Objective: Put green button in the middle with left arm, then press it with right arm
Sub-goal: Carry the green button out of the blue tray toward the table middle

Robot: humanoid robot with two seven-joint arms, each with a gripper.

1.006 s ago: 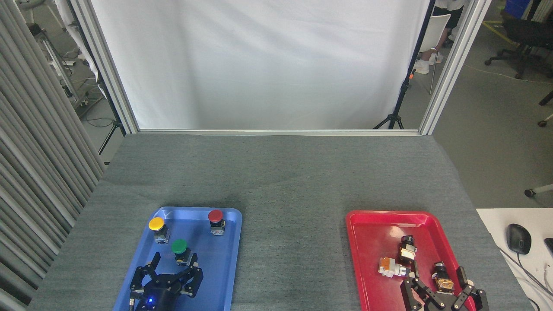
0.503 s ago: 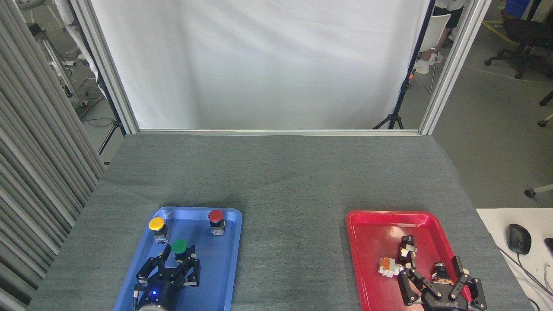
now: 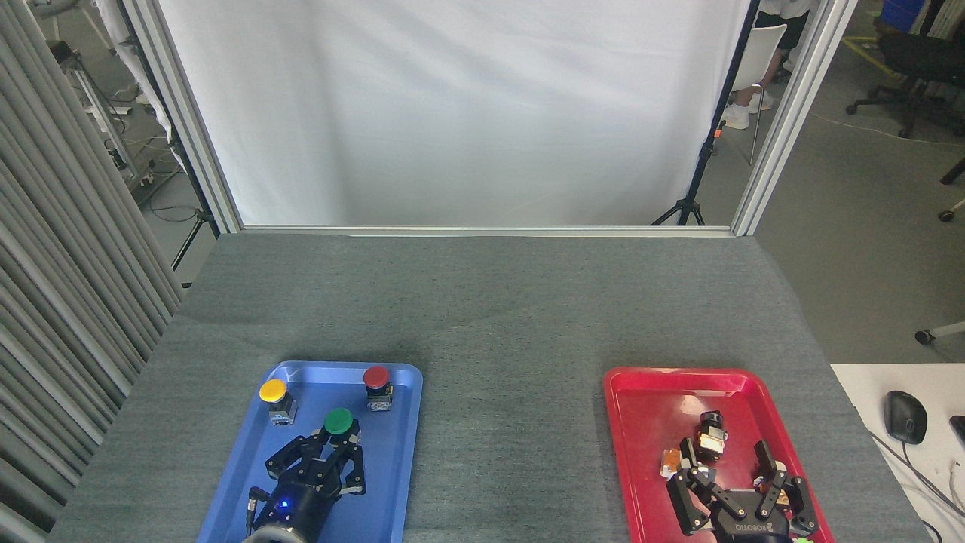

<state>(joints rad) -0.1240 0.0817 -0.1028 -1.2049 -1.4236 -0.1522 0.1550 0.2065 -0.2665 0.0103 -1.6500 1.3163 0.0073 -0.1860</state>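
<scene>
The worktop is covered in dark grey textured cloth, with a white backdrop behind it. Nearest, the left gripper is over the blue tray; its fingers appear clamped on the body of the green button, though the contact is partly hidden. The right gripper hovers over the red tray, fingers apart. Farther back in the blue tray stand the yellow button and red button. Step in hand: pickup. Next: carry the green button to the bare cloth between the trays.
</scene>
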